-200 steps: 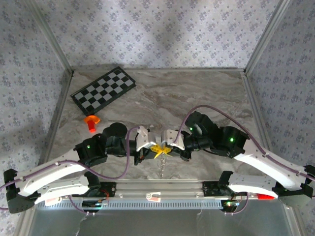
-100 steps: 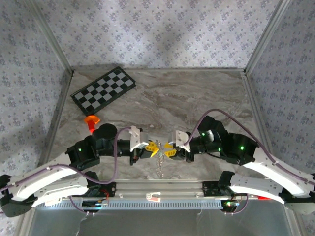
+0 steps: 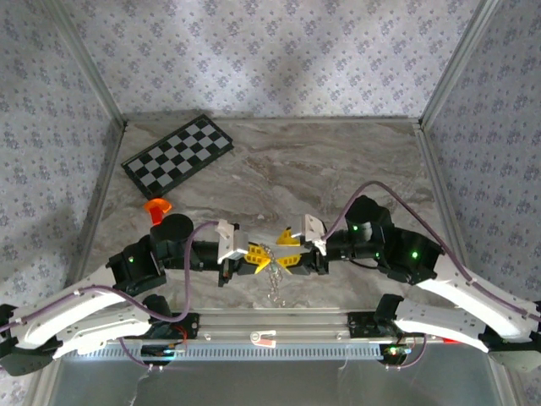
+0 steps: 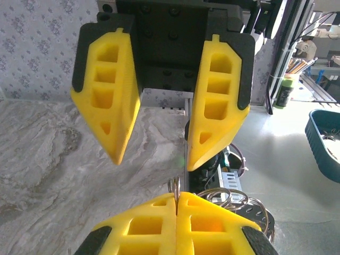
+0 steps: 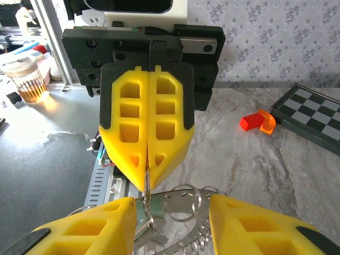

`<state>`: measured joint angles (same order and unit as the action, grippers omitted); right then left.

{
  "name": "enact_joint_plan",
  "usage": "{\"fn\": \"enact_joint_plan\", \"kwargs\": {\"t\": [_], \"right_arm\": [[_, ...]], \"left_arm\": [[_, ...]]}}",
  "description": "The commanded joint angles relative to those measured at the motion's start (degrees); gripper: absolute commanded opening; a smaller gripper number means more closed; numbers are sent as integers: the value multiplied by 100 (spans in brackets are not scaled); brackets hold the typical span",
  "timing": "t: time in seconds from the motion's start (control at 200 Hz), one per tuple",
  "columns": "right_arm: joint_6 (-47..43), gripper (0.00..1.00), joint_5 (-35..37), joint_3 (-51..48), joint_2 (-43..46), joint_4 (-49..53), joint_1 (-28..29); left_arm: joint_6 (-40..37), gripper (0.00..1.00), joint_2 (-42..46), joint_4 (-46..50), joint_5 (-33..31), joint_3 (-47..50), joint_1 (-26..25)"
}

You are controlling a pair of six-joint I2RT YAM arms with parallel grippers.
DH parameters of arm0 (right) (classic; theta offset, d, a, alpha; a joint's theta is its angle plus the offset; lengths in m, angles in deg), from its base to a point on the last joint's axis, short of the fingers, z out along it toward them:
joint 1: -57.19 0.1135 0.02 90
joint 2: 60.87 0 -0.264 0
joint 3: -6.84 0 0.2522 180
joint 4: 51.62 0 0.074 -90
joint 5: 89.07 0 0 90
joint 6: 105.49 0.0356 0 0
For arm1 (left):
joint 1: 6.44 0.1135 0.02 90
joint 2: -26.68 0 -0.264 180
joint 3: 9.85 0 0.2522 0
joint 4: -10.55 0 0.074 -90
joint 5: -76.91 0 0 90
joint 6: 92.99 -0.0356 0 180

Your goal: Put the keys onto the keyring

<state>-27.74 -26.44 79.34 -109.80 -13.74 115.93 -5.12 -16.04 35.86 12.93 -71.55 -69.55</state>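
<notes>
My left gripper [image 3: 262, 260] is shut, its yellow fingertips pinching a small split ring of the keyring [image 4: 178, 187]. The keyring [image 3: 275, 275] hangs below it as a silvery bunch of loops and toothed metal [image 5: 183, 210], with a short chain trailing toward the near edge. A pale mint-green piece, apparently the key [image 5: 141, 212], hangs against the ring just under the left gripper [image 5: 147, 183]. My right gripper [image 5: 171, 199] faces the left one tip to tip and is open. Its jaws stand either side of the ring without touching it, and its fingers [image 4: 212, 111] are only partly spread.
An orange plastic piece [image 3: 156, 207] lies at the left, also seen in the right wrist view [image 5: 257, 121]. The black-and-white checkerboard [image 3: 177, 156] lies at the back left. The metal rail [image 3: 270, 326] runs along the near edge just below the hanging chain.
The right gripper was shut against the left one at the ring. It has opened and risen slightly. The left arm has shifted left, still holding the ring.
</notes>
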Motion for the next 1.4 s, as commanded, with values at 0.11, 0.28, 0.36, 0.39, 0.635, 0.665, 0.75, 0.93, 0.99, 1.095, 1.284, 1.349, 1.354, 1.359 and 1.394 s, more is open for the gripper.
{"fn": "enact_joint_plan", "kwargs": {"t": [0.11, 0.28, 0.36, 0.39, 0.635, 0.665, 0.75, 0.93, 0.99, 1.095, 1.284, 1.349, 1.354, 1.359, 1.394], "right_arm": [[135, 37, -277, -47, -117, -168, -21], [118, 27, -426, -67, -150, -165, -23], [102, 21, -442, -73, -147, -162, -24], [101, 19, -468, -73, -148, -162, -22], [106, 13, -641, -69, -224, -185, -19], [109, 11, -646, -65, -224, -188, -21], [118, 9, -654, -65, -240, -185, -25], [94, 0, -769, 14, -289, -101, -21], [66, 0, -721, 42, -274, -43, -21], [31, 0, -569, 57, -211, -2, -21], [-119, 0, 61, 301, -212, 536, -21], [-234, 0, 207, 422, -238, 795, -18], [-243, 0, 220, 434, -243, 817, -15], [-256, 0, 226, 444, -251, 842, -18], [-329, 0, 348, 528, -282, 992, 1]], "left_arm": [[-29, 0, 202, -520, 167, 26, 9], [43, 0, 251, -778, 134, 127, 10], [72, 0, 230, -811, 131, 123, 9], [66, 0, 225, -820, 136, 127, 9], [77, 0, 229, -804, 114, 125, 9], [74, 0, 220, -796, 105, 127, 3], [73, 0, 236, -795, 96, 136, 9], [12, 0, 239, -655, -54, 114, 10], [-39, 0, 246, -536, -171, 81, 9], [-121, 5, 230, -116, -573, -29, 10], [-226, 20, 271, 627, -1146, -219, 9], [-302, 21, 240, 884, -1204, -305, 9], [-304, 21, 239, 902, -1204, -317, 9], [-309, 22, 238, 919, -1204, -323, 9], [-341, 22, 223, 1018, -1188, -367, 9]]}}
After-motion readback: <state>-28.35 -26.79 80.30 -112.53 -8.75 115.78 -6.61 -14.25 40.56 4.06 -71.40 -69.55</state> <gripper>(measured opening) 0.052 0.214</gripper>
